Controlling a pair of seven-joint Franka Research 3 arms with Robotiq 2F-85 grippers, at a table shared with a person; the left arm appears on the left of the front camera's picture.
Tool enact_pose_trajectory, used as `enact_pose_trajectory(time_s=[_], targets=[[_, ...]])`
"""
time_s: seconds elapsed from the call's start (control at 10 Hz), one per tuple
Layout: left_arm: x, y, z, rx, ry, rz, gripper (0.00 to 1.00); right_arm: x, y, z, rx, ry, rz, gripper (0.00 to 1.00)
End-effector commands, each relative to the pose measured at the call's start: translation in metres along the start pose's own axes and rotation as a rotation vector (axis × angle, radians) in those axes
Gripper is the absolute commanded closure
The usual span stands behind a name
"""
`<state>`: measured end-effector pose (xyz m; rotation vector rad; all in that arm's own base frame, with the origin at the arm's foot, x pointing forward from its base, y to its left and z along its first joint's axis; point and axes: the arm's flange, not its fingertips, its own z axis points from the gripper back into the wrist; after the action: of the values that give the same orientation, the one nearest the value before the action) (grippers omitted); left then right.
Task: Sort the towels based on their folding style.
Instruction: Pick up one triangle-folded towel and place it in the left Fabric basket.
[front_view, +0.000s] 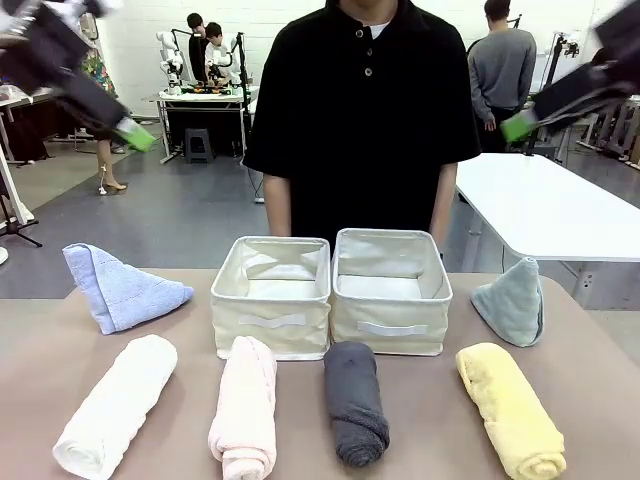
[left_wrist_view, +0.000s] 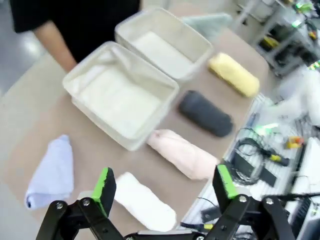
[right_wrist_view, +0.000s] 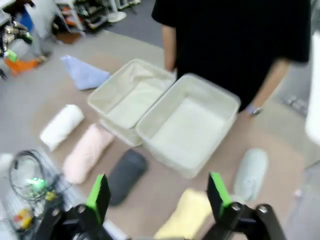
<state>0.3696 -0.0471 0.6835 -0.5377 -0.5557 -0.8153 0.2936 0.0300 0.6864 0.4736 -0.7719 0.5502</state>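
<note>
A tan worktop (front_view: 600, 390) carries two cream fabric baskets side by side at its middle, the left basket (front_view: 272, 335) touching the right basket (front_view: 392, 330). Six small terry towels lie around the baskets.

In front of the baskets, on the robot's side, four rolled towels lie in a row. The white roll (front_view: 115, 408) is out to the left. The pale pink roll (front_view: 245, 408) is just in front of the left basket. The dark grey roll (front_view: 355, 400) is just in front of the right basket. The yellow roll (front_view: 510, 410) is out to the right.

A light blue triangle towel (front_view: 120, 290) sits to the left of the baskets, and a pale teal triangle towel (front_view: 512, 298) sits to their right.

A person in a black shirt (front_view: 365, 110) stands behind the baskets, at the far edge.

The left claw (left_wrist_view: 165, 185) hangs high above the towels left of the baskets, its green-padded fingers spread wide with nothing between them. The right claw (right_wrist_view: 158, 195) hangs high to the right of the baskets, also spread wide and gripping nothing.
</note>
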Motion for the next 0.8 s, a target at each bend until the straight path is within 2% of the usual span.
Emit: enact_pose_trajectory(time_s=[0.0,0.1,0.3,0.5,0.6,0.7], targets=[[-0.023,0.04,0.05,-0.019,0.022,0.06,0.0,-0.018,-0.045,0.046,0.054,-0.017,-0.154,0.0],[-0.046,0.057,0.069,-0.017,-0.003,0.018,0.0,-0.034,-0.072,0.065,0.058,-0.085,-0.211,0.0],[-0.093,0.082,0.101,0.038,-0.109,-0.027,0.0,-0.064,-0.111,0.093,0.03,-0.2,-0.244,0.0],[-0.115,0.088,0.118,0.092,-0.145,-0.06,0.0,-0.073,-0.122,0.096,-0.024,-0.192,-0.188,0.0],[-0.107,0.085,0.12,0.049,-0.083,-0.004,0.0,-0.073,-0.12,0.115,0.022,-0.185,-0.258,0.0],[-0.107,0.085,0.12,0.049,-0.083,-0.004,0.0,-0.073,-0.12,0.115,0.022,-0.185,-0.258,0.0]])
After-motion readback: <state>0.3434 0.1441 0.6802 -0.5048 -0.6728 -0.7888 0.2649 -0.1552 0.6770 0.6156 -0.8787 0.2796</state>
